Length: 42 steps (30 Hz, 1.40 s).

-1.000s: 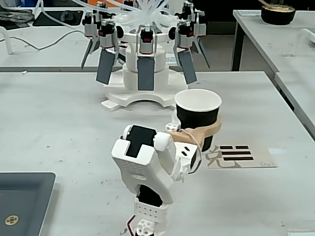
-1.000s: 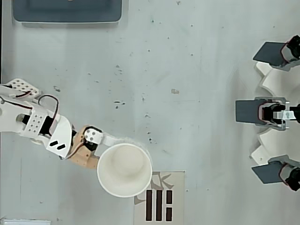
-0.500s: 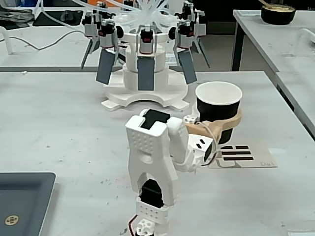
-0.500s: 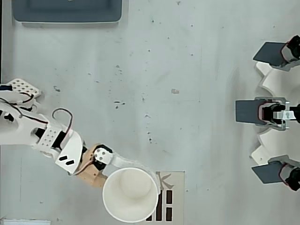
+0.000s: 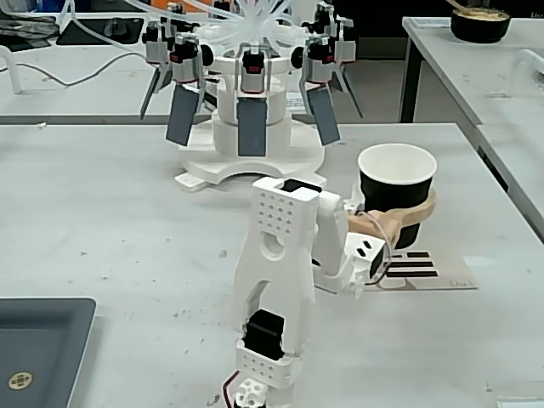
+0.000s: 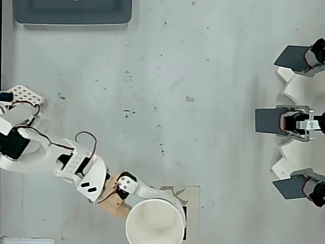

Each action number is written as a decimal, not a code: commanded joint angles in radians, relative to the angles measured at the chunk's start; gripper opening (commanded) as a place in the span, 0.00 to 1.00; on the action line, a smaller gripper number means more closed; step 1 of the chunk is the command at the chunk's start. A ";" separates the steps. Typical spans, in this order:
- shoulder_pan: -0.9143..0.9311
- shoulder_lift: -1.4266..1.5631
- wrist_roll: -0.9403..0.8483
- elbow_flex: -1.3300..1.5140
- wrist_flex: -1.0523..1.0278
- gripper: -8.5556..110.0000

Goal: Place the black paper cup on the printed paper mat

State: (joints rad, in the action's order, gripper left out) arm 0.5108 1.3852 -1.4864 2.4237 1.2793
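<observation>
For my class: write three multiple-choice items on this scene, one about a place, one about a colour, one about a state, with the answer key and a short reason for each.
1. Where is the black paper cup?
A. In the dark tray
B. Held above the printed paper mat
C. On the far table

2. What colour is the cup's inside?
A. White
B. Red
C. Black

3. What is the gripper doing?
A. Hanging open and empty
B. Resting on the tray
C. Clasping the cup's wall

Answers: 1 B, the overhead view shows the cup over the mat's near part. 2 A, both views show a white interior. 3 C, the tan finger wraps around the cup.
</observation>
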 commanded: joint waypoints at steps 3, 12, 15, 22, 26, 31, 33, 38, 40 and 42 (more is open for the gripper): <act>0.012 -0.072 0.011 -0.123 0.031 0.16; 0.014 -0.238 0.011 -0.278 0.043 0.16; 0.015 -0.288 0.011 -0.318 0.043 0.16; 0.021 -0.400 0.009 -0.426 0.044 0.15; 0.026 -0.445 0.011 -0.466 0.040 0.15; 0.028 -0.483 0.011 -0.483 0.040 0.15; 0.028 -0.495 0.011 -0.486 0.040 0.15; 0.028 -0.509 0.015 -0.489 0.041 0.16; 0.029 -0.509 0.021 -0.489 0.041 0.17; 0.032 -0.506 0.026 -0.489 0.041 0.18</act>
State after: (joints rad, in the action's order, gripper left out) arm 0.5292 0.8652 -1.4726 1.9727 1.2977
